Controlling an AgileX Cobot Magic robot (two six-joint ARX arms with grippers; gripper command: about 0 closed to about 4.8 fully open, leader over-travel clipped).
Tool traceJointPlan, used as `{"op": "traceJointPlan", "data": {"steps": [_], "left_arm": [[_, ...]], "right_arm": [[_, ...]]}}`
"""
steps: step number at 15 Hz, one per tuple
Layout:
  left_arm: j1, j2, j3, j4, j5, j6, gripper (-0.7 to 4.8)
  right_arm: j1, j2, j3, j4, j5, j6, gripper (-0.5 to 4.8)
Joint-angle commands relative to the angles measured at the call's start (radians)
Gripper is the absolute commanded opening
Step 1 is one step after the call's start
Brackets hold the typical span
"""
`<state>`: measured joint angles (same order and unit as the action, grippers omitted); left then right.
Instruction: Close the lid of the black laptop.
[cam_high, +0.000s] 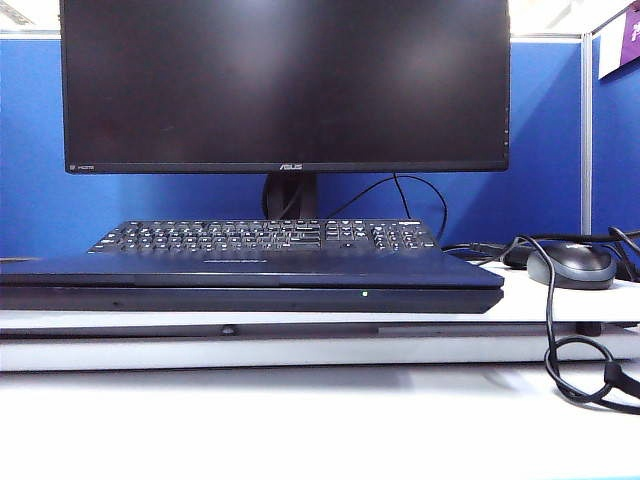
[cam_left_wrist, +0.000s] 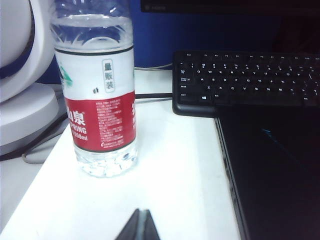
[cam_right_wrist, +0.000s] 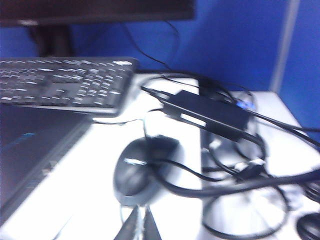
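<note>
Lid (cam_high: 250, 268) flat on black laptop (cam_high: 250, 298); left gripper (cam_left_wrist: 138, 227) and right gripper (cam_right_wrist: 136, 227) pressed together, above counter (cam_left_wrist: 175, 175).

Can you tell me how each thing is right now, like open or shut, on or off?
black laptop: shut, a small green light glows on its front edge.
lid: down flat on the base.
ASUS monitor: screen dark.
water bottle: standing upright, water inside.
mouse: resting on the desk, corded.
left gripper: shut, beside the bottle.
right gripper: shut, over the mouse.
</note>
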<state>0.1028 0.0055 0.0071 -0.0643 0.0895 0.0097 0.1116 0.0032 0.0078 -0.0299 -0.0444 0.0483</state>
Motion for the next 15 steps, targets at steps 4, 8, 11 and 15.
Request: {"op": "traceJointPlan", "data": {"steps": [4, 8, 11, 15], "left_arm": [[0.002, -0.002, 0.000, 0.013, 0.001, 0.001, -0.03], [0.002, -0.002, 0.000, 0.013, 0.001, 0.001, -0.03], [0.002, -0.002, 0.000, 0.013, 0.001, 0.001, -0.03], [0.002, -0.002, 0.000, 0.013, 0.001, 0.001, -0.03]], "right_arm": [[-0.005, -0.002, -0.007, 0.003, 0.076, 0.008, -0.01], [-0.008, -0.002, -0.007, -0.013, 0.076, 0.024, -0.01], [-0.027, -0.002, -0.007, -0.037, 0.073, 0.033, -0.01], [-0.031, -0.002, -0.007, -0.034, 0.068, 0.030, -0.01]]}}
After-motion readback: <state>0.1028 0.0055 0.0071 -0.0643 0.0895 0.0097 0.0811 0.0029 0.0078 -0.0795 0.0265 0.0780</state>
